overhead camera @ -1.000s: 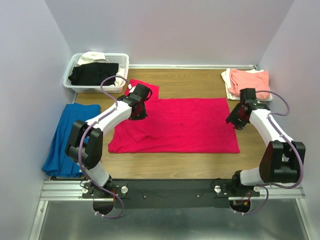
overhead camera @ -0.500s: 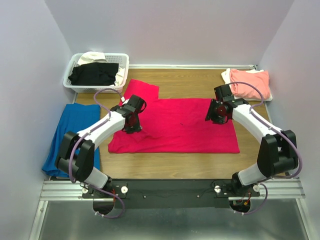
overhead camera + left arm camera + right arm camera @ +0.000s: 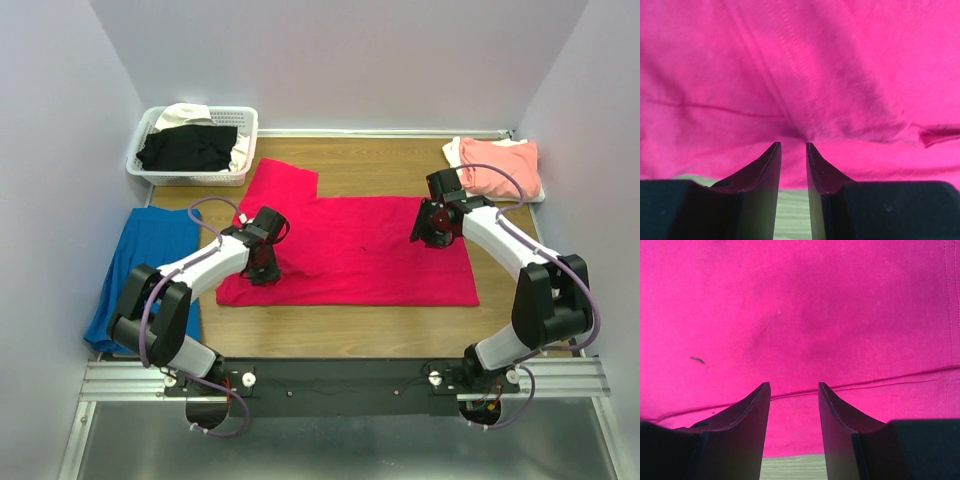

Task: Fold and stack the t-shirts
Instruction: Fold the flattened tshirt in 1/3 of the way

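A crimson-red t-shirt point(image 3: 370, 250) lies spread flat in the middle of the wooden table, one sleeve pointing to the back left. My left gripper point(image 3: 262, 268) is down on its left near part. In the left wrist view the jaws point(image 3: 793, 145) stand close together and the red cloth point(image 3: 840, 75) puckers at their tips. My right gripper point(image 3: 426, 226) hovers over the shirt's back right corner. In the right wrist view it is open point(image 3: 794, 386) over the hem, with flat red cloth point(image 3: 800, 305) beyond it. A salmon-pink tee point(image 3: 498, 163) lies folded on a white one point(image 3: 455, 160) at the back right.
A white lattice basket point(image 3: 148, 166) at the back left holds a black tee point(image 3: 190, 148) and a cream one point(image 3: 183, 114). A blue cloth point(image 3: 140, 275) lies along the left table edge. Purple walls close in on three sides.
My left gripper slid toward the near side along the shirt's left part and its jaws now stand slightly open. My right arm swung in from the right over the shirt's back right corner.
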Robot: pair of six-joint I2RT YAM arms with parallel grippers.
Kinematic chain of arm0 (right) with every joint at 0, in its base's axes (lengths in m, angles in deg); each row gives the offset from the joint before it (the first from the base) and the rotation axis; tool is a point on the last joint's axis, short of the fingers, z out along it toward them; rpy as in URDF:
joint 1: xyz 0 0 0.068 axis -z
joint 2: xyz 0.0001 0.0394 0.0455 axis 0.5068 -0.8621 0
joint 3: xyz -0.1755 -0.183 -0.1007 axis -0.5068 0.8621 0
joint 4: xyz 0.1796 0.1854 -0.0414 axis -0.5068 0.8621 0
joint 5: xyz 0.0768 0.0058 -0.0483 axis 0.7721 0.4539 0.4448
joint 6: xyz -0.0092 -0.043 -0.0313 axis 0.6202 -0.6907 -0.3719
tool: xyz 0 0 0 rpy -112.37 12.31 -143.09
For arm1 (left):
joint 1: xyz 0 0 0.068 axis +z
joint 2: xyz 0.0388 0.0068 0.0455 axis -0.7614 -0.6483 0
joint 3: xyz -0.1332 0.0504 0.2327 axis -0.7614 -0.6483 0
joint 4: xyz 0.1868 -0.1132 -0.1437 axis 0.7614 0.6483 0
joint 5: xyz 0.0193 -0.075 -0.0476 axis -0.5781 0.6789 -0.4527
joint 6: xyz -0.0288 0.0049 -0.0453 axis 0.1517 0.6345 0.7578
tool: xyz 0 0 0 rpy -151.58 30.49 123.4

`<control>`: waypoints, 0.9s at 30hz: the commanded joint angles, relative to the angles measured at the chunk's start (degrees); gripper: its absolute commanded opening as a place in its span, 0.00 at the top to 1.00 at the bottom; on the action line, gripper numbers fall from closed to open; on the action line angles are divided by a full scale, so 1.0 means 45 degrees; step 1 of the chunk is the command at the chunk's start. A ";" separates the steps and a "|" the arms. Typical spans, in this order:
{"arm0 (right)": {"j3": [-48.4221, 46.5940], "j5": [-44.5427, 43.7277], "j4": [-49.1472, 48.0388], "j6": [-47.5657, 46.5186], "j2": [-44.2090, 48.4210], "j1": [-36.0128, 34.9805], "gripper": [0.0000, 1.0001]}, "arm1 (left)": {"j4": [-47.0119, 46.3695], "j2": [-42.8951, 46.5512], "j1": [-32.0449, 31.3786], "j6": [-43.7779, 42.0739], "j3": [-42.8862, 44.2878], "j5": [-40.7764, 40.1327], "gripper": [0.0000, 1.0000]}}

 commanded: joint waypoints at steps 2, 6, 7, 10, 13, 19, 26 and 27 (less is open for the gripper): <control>-0.0392 -0.0344 -0.0136 -0.0126 -0.0223 -0.0059 0.49 | -0.0856 -0.0560 -0.0006 0.0070 0.0298 0.0405 0.65; -0.0392 -0.0363 -0.0116 -0.0107 -0.0282 -0.0059 0.49 | -0.0856 -0.0735 -0.0006 0.0011 0.0553 0.0366 0.65; -0.0392 -0.0383 -0.0135 -0.0106 -0.0282 -0.0059 0.49 | -0.0875 -0.0832 -0.0006 0.0011 0.0573 0.0346 0.65; -0.0353 -0.0325 -0.0136 -0.0067 -0.0302 -0.0059 0.49 | -0.1031 -0.1204 -0.0006 -0.0125 0.0592 0.0327 0.65; -0.0334 -0.0344 -0.0116 -0.0067 -0.0321 -0.0059 0.49 | -0.1187 -0.1399 -0.0006 -0.0145 0.0612 0.0385 0.66; -0.0372 -0.0539 -0.0097 0.0011 -0.0340 -0.0059 0.49 | -0.1188 -0.1790 -0.0006 -0.0223 0.0592 0.0269 0.78; -0.0470 -0.0617 -0.0077 0.0108 -0.0477 -0.0079 0.49 | -0.0291 -0.1576 -0.0006 -0.0262 0.1567 -0.0298 1.00; -0.0470 -0.0637 -0.0077 0.0089 -0.0497 -0.0060 0.49 | -0.0154 -0.1479 -0.0006 -0.0243 0.1743 -0.0376 1.00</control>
